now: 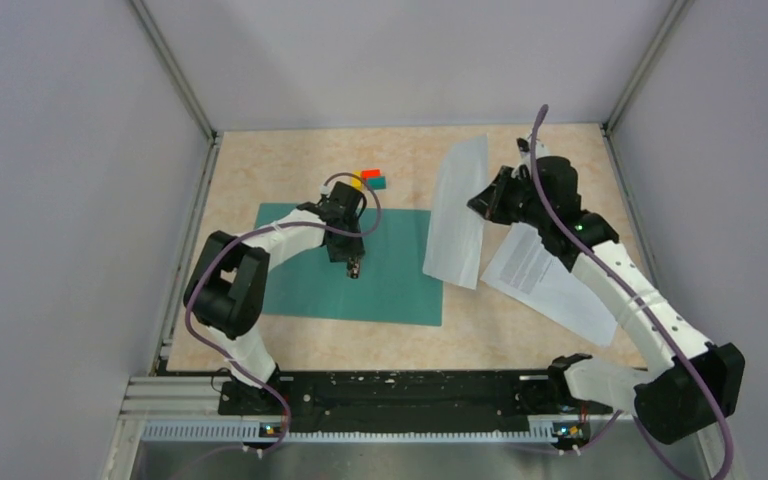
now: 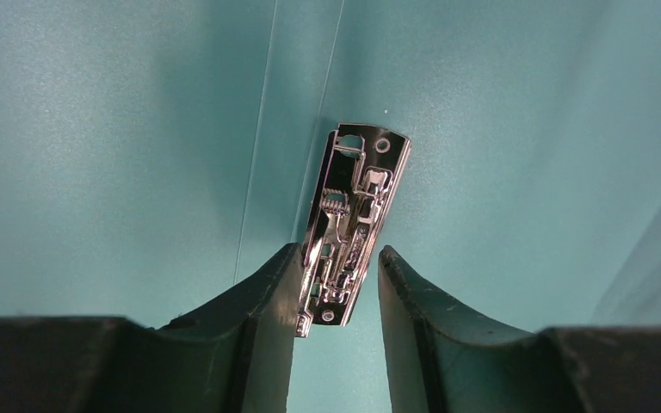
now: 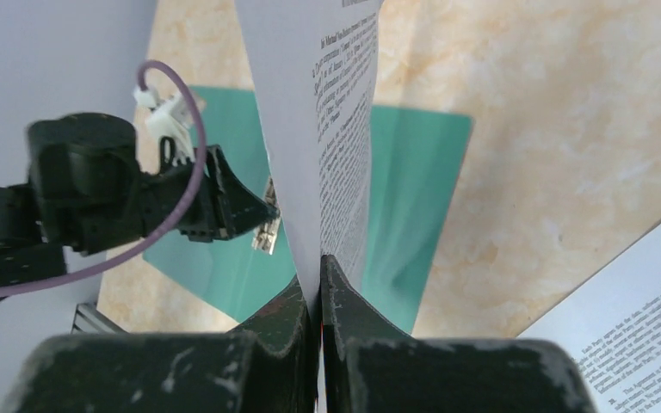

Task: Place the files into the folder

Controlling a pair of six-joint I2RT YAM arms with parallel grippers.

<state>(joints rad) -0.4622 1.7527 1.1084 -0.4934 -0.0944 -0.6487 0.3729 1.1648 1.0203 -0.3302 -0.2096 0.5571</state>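
The teal folder [image 1: 400, 285] lies open and flat at the table's middle. Its metal clip [image 2: 353, 215] stands on the inner spine. My left gripper [image 2: 340, 251] is open, with its fingers on either side of the clip; the left finger [image 2: 267, 292] touches it and the right one stands apart. My right gripper [image 3: 318, 262] is shut on one white printed sheet [image 3: 310, 129] and holds it up on edge just right of the folder [image 3: 413, 172]. That sheet also shows in the top view [image 1: 457, 210]. A second printed sheet [image 1: 545, 275] lies flat under the right arm.
Small red, yellow and teal blocks [image 1: 371, 180] sit just beyond the folder's far edge. Grey walls enclose the table on the left, back and right. A black rail [image 1: 400, 395] with the arm bases runs along the near edge.
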